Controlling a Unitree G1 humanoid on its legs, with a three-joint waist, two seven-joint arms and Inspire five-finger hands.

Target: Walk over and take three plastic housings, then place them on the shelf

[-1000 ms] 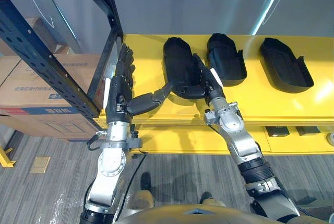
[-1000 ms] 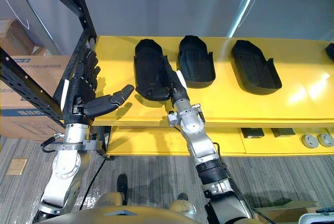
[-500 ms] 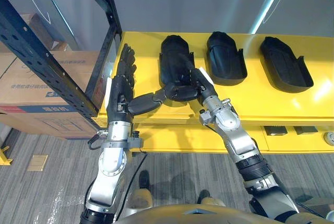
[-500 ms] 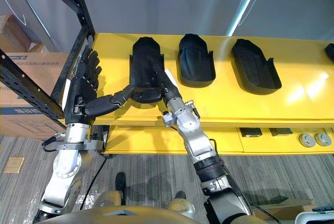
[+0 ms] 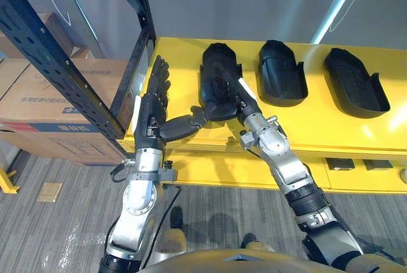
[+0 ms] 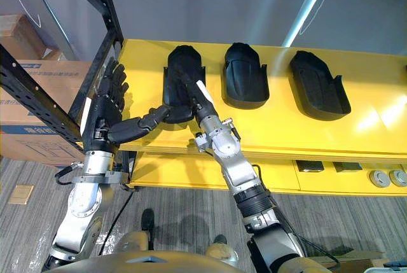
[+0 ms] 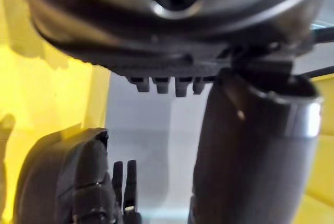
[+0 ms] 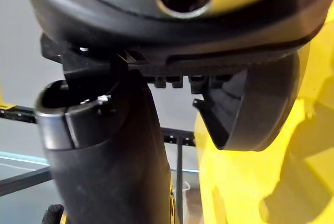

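**Right hand lying on the left housing, nothing gripped as far as I can see**

The hard part first: it's black on black. The right hand (image 5: 238,102) lies on the left housing (image 5: 213,56), and its fingertips more or less melt into the plastic in both eye views. The right wrist view isn't much better. A fat thumb (image 8: 99,145) sticks straight out into the air, and a curved bit of housing rim sits just past the knuckles. In the left wrist view you get the left thumb (image 7: 245,151) up close. The housing's rounded end is past it, and some dark prongs on it are too murky to call.

Poses: the right arm comes in from the lower right with the hand on edge, palm facing left. The fingers look straight and laid lengthwise along the housing, not wrapped round it. The left hand (image 5: 151,111) stands upright at the bench's left end, just beside the rack (image 5: 57,63). Its fingers are straight and together, pointing up. Its thumb is splayed wide to the side and reaches the near end of the same housing (touching or just short, can't say).

All three housings sit on the yellow bench (image 5: 318,126) in a row. The middle housing (image 5: 280,82) and right housing (image 5: 356,91) are well clear of both hands. Cardboard boxes (image 5: 57,104) sit under the rack.
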